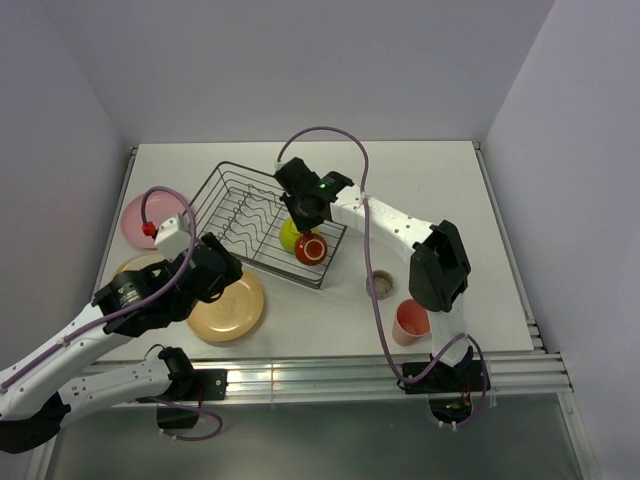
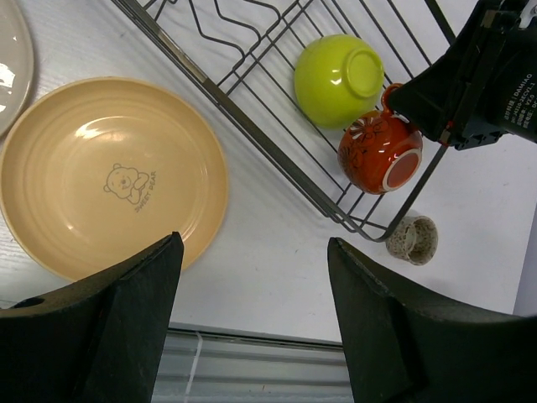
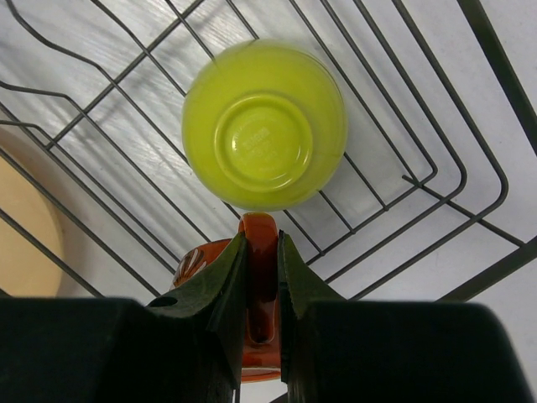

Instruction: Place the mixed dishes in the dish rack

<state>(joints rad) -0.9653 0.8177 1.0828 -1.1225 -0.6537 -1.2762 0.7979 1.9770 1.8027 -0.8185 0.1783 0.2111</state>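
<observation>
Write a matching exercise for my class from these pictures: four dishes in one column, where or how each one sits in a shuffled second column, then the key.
Dishes
1. lime-green bowl
2. red mug
3. tan-orange plate
4. grey-beige cup

States
A. flat on the table, bear drawing facing up
B. pinched by its handle in the right jaws
C. upside down inside the dish rack
D. on the table, just outside the rack's corner

Pairs: 1-C, 2-B, 3-A, 4-D
</observation>
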